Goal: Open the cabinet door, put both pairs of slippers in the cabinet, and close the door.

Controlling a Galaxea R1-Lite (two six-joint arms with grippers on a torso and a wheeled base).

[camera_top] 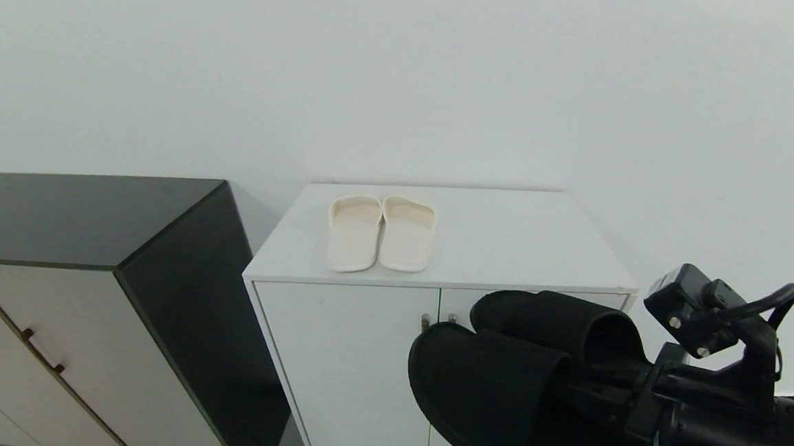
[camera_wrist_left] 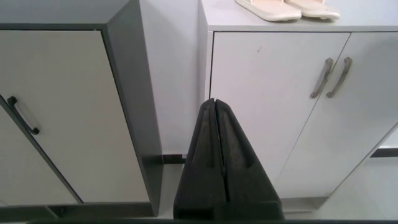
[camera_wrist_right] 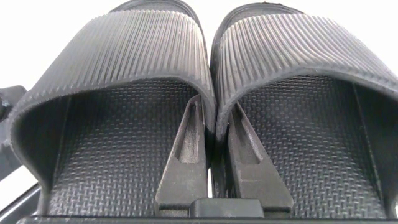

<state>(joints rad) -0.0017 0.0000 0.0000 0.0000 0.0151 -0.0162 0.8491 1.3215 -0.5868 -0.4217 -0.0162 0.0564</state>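
**Fingers (camera_wrist_right: 186, 155) pinching black slippers (camera_wrist_right: 143, 62) in front of closed white cabinet (camera_top: 346, 371)**

The right gripper (camera_wrist_right: 214, 109) is gripping the black pair. One finger is sitting inside each slipper, and the two adjoining side walls are being squeezed together between them. The ribbed straps are arching over both fingers, and the toes are pointing away from the wrist. In the head view the pair is hanging in front of the cabinet's right door, off the floor and below the cabinet top, and is covering part of that door.

The left gripper (camera_wrist_left: 214, 106) is holding nothing. Its fingers are pressed flat together, with only a thin seam showing between them. It is hovering low and well apart from the cabinet front, pointing at the gap on the cabinet's left side.

The cream slippers (camera_top: 381, 232) are lying side by side, touching, on the cabinet top. They are sitting on its left half with one end close to the front edge. The right half of the top is offering bare surface.

Both doors (camera_wrist_left: 273, 93) are standing shut, with the two upright handles (camera_wrist_left: 333, 78) meeting just beside the centre seam.

A dark cabinet (camera_top: 178, 306) with pale fronts is standing to the left, separated from the white cabinet by a narrow gap. A plain white wall (camera_top: 406, 79) is running behind both units. Pale floor (camera_wrist_left: 385, 186) is lying open before the doors.
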